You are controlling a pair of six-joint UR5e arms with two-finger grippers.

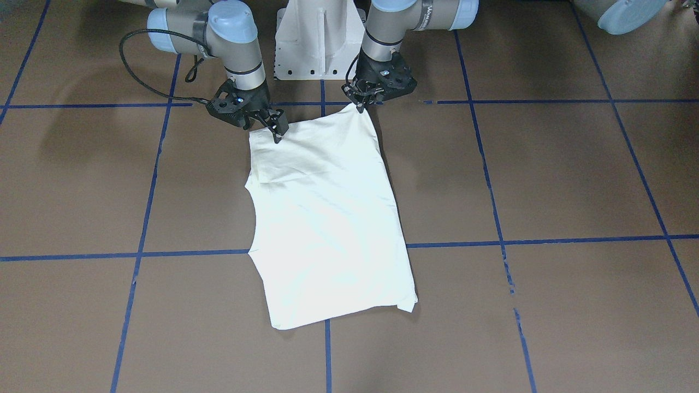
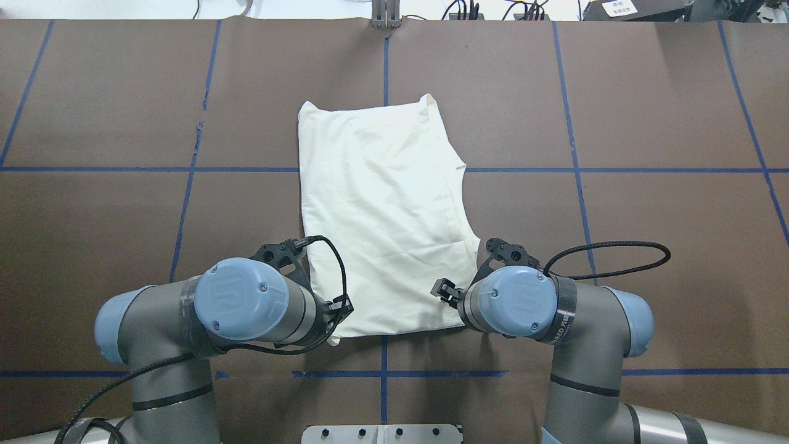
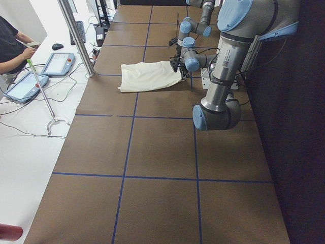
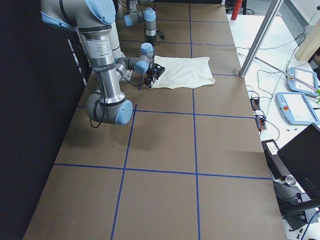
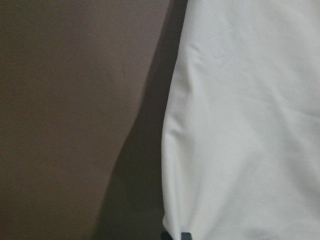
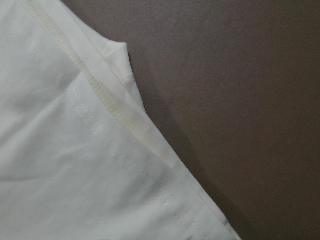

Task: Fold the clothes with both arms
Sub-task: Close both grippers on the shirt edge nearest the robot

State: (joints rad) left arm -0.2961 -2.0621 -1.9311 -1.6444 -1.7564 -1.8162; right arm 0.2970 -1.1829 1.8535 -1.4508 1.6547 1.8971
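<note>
A: Where is the T-shirt [image 1: 327, 218] lying?
B: It is lying mid-counter [image 1: 546, 174], plain cream side up, folded into one long panel. Its near end is sitting just before the white base [image 1: 319, 43].
A: And the left tool [image 1: 360, 106]?
B: Clenching one near corner, drawing it into a small peak.
A: And the right tool [image 1: 277, 131]?
B: Sitting at the other near corner, a fingertip touching the cloth. Clenched or released, cannot tell.

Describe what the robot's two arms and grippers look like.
Both the left arm and right arm are grey tubes with rounded light-blue joint caps bearing an embossed logo. A black band with white lettering circles the right wrist. Looping black cables run to the black, skeletal left gripper and right gripper.
</note>
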